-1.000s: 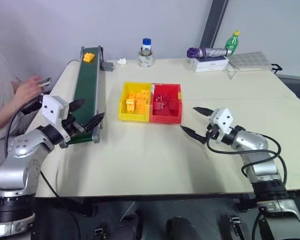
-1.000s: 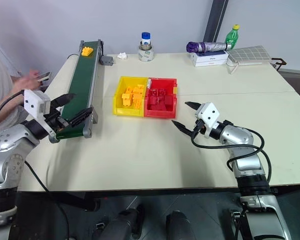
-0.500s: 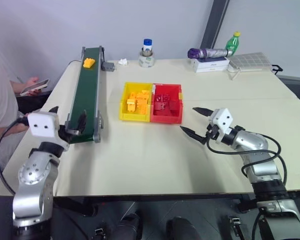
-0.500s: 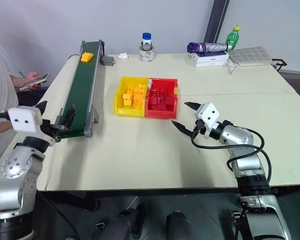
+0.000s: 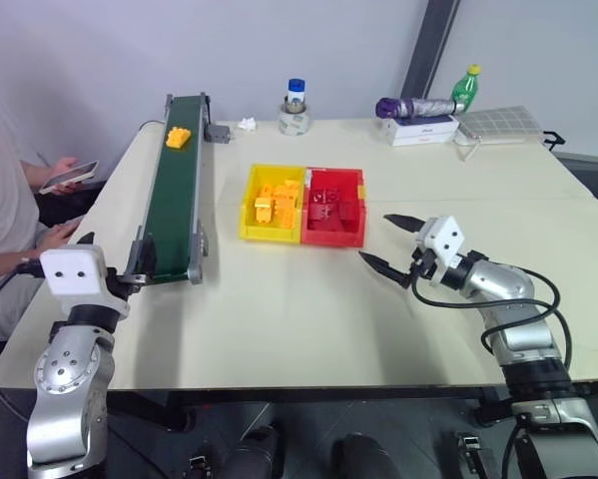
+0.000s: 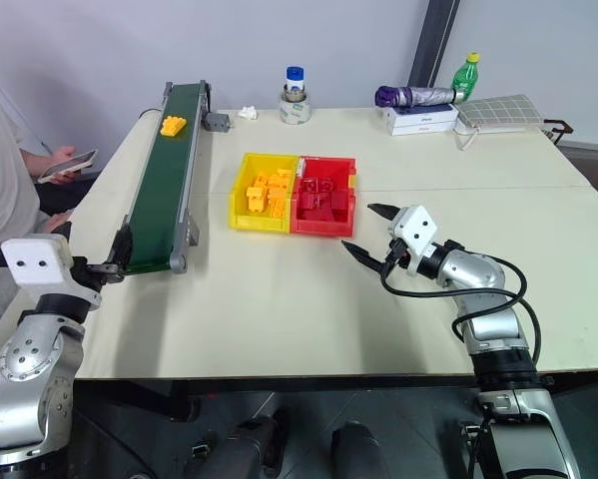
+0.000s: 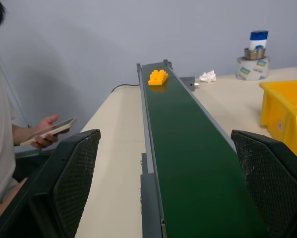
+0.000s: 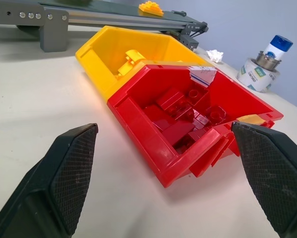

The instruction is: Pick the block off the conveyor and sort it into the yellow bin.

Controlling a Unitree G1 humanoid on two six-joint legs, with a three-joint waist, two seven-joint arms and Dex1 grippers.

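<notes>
Presently, the block (image 7: 158, 77), far up the conveyor (image 7: 188, 148), is best awaited between the empty, wide-open left pincer (image 7: 173, 188) fingers.

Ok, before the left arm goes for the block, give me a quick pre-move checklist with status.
1. Block on the conveyor, at its far end: ok.
2. Left gripper open, nothing in it: ok.
3. Left gripper lined up at the belt's near end, block not within reach: ok.
4. Yellow bin has room: ok.
5. Right gripper open, off the belt: ok.
6. Person's hand holding a phone, apart from the belt: ok.
</notes>
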